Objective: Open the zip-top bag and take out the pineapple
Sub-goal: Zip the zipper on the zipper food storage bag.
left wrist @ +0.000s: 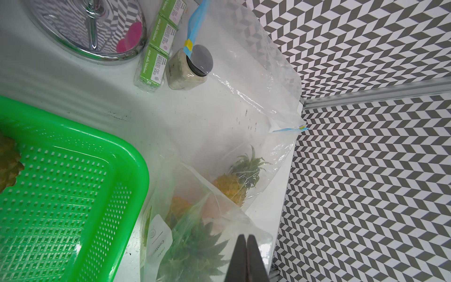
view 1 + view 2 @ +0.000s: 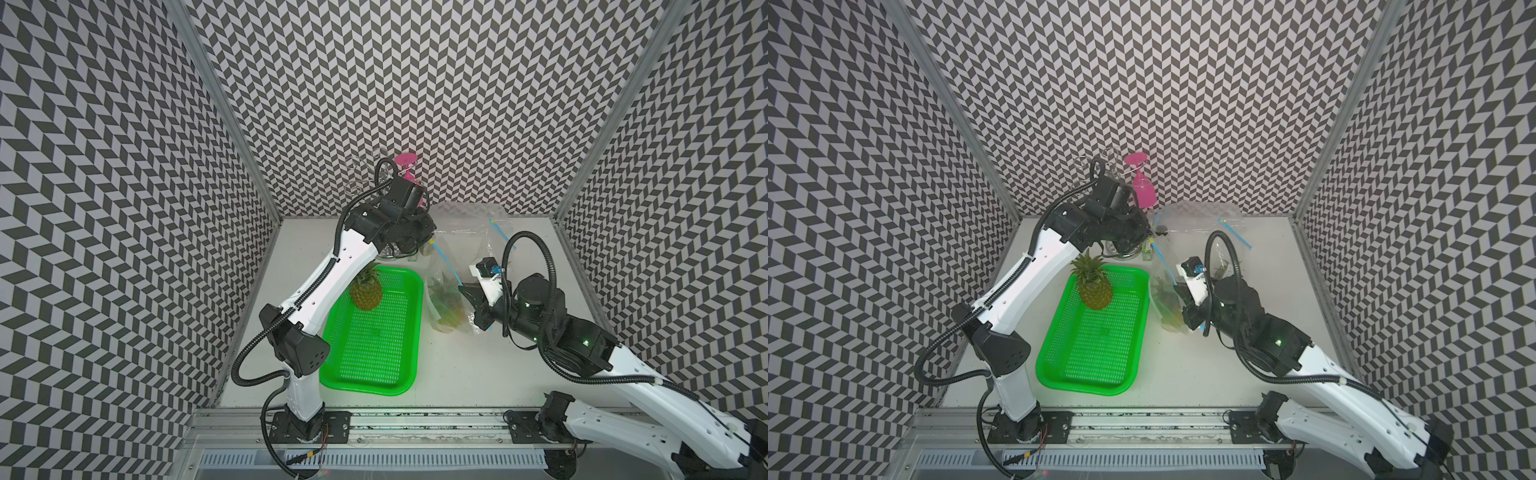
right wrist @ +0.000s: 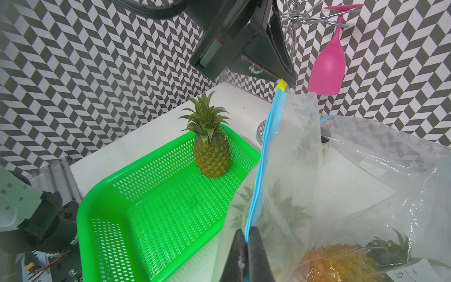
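Green basket point(image 2: 374, 353) beside zip-top bag point(image 2: 446, 291)

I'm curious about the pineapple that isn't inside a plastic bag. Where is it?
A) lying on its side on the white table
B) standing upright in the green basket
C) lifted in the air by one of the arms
B: the pineapple stands crown-up on the floor of the green basket, at its far end.

Open table point(image 2: 478, 374) lies on the near side of the green basket point(image 2: 370, 353), whose floor is bare but for a pineapple point(image 2: 366, 293) upright at the far end. A zip-top bag point(image 2: 444, 291) stands just beside the basket's right rim. Beyond the basket crowd a second bag point(image 2: 469, 226), a jar point(image 1: 180, 73), a green box point(image 1: 153, 61) and a chrome rack base point(image 1: 61, 31).
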Controlling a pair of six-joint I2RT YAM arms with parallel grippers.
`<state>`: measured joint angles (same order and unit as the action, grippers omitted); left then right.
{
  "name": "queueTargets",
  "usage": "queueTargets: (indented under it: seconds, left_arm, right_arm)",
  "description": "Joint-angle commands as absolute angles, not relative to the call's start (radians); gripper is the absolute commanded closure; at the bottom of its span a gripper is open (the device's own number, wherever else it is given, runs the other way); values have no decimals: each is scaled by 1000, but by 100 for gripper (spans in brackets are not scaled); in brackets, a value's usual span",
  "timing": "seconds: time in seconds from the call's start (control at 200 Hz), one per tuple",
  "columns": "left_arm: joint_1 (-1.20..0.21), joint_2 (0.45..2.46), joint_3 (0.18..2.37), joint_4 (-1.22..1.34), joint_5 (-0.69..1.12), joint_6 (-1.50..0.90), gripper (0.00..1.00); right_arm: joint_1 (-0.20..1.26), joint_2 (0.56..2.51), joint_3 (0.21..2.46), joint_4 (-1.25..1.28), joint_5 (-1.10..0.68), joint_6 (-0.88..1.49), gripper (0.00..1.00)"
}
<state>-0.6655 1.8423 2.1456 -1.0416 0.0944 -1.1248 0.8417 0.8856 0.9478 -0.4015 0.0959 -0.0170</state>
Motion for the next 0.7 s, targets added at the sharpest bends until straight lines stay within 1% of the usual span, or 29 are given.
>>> queueTargets:
  seconds: [0.0,0.07,0.14,0.21,0.305,0.471,0.566,0.626,0.696]
  left_arm:
    - [-673,1792,2157,-1046,101,-1150,100]
    - [-676,1777,2144,-1045,115,-1165,100]
    - [-684,1767,2135,-1047,125,-1179,100]
    - [-691,1758,2138,-1054,126,-1189,100]
    - [-693,1750,2145,-1064,124,-1196,100]
    - [-699,1749,2163,-1083,124,-1198,100]
    - [-701,1747,2164,-1088,124,-1198,100]
    - [-701,1747,2164,-1089,124,-1196,100]
    - [-701,1747,2164,-1090,123,-1195,100]
  right_arm:
    - [858,879,997,-352,162,-84,82]
    - [885,897,1014,-316,222,-138,69]
    - [930,931,1030,-262,301,-202,59]
    - [959,978,1045,-211,353,-260,54]
    - [976,1030,1045,-117,439,-313,50]
    - [979,1105,1055,46,558,-399,50]
    - [980,1137,1058,105,578,-418,51]
    - [980,1154,1061,127,577,-417,54]
    - [980,1174,1070,136,575,-409,61]
